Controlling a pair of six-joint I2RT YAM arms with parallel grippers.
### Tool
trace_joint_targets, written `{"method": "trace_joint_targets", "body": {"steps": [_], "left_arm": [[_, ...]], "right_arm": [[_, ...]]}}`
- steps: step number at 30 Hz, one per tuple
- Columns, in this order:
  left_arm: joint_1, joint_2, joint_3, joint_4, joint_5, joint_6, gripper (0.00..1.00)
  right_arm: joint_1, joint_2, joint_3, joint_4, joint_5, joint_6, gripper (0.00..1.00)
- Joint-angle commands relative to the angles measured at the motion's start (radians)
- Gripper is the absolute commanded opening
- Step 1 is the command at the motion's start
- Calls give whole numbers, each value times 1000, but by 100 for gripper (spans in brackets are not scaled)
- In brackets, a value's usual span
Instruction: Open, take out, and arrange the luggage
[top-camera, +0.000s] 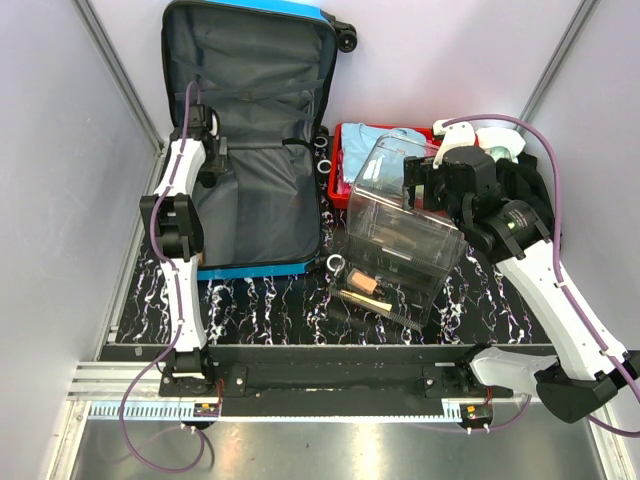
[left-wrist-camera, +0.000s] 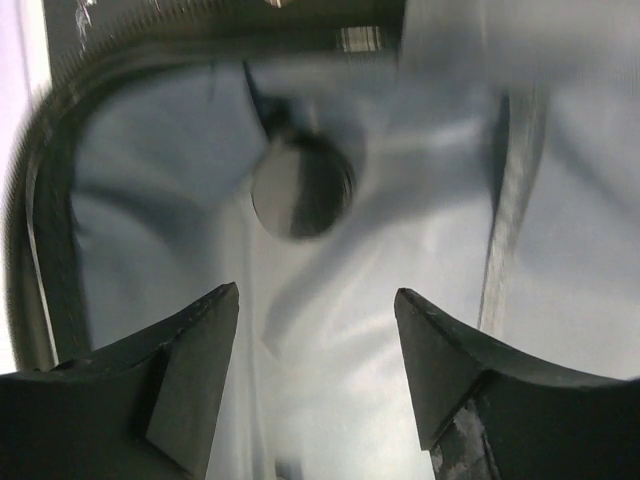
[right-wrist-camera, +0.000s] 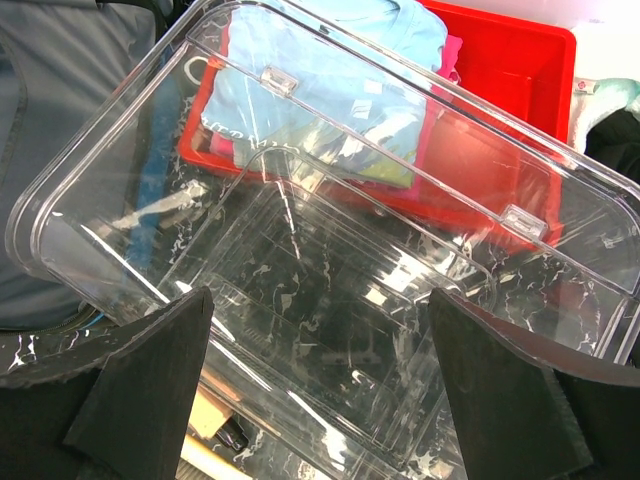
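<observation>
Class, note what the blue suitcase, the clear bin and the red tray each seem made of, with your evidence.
The luggage: its glossy blue rim suggests a hard plastic shell; the grey lining creases like fabric. The clear bin: see-through with bright glints, likely rigid plastic. The red tray: opaque, smooth, evenly coloured walls, probably moulded plastic.

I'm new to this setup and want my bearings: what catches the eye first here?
The open blue luggage at the back left dominates, its grey lining exposed, with the left gripper open over it. Right of it, a tilted clear bin sits before a red tray of folded clothes, the right gripper open near the bin.
</observation>
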Motion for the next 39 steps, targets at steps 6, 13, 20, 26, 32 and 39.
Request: {"method": "trace_joint_targets", "body": {"steps": [6,13,20,26,32,39], "left_arm": [[69,114,124,-55,94,6,67],[76,139,140,23,115,38,67],[75,138,137,77,221,106,66],[78,148,164,77,290,150,66],[79,151,177,79,310,153,55],[79,144,152,72,324,164,22]], "right_arm": [[1,7,58,-7,22,-15,94],[1,35,69,-18,22,-15,94],[-1,64,92,-31,48,-18,94],[1,93,127,-45,55,-23,94],[1,93,143,-62,62,-23,94],[1,70,141,-77,75,-20,94]]}}
